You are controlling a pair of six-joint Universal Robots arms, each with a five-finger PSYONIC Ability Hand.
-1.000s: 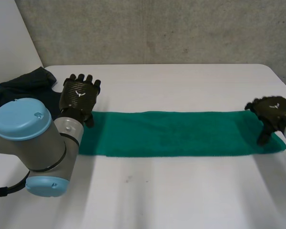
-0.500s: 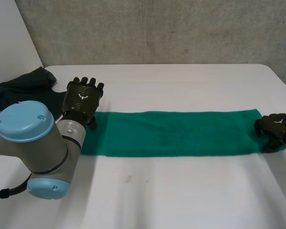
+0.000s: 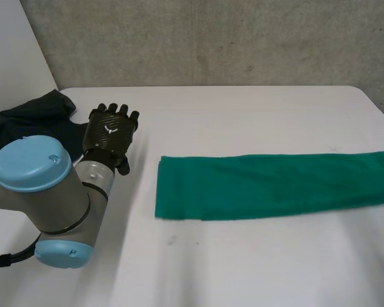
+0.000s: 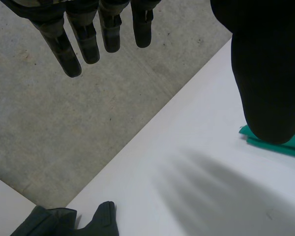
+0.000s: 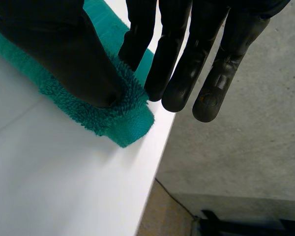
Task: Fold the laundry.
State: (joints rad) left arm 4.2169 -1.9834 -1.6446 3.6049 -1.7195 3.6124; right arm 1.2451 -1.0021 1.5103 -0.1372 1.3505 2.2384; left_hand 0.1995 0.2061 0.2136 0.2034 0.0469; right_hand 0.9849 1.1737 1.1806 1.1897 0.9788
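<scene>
I judged that I was setting up the next fold. The green towel [image 3: 275,184] lay flat on the table [image 3: 243,275] as one long strip, already folded once lengthwise.

My right hand [image 5: 59,54] was at the towel's end farthest from my left hand. Its thumb pressed down on top of the pile, and its fingers [image 5: 179,73], nearly straight, closed against the raised fold from the other side. That corner was pinched between them, right at the table's edge.

My left hand [image 3: 111,131] hung just off the towel's opposite end, apart from it. Its fingers were spread and straight, it held nothing, and it touched neither cloth nor table. A dark garment [image 3: 32,115] lay beyond that hand, well apart from the towel.

As I read it, the next move called for one of two things. My left hand could come down on the towel's free end and pin or grasp it. Or my right hand could carry its pinched corner along the towel's length to meet that end, keeping the edges in line so the halves matched.
</scene>
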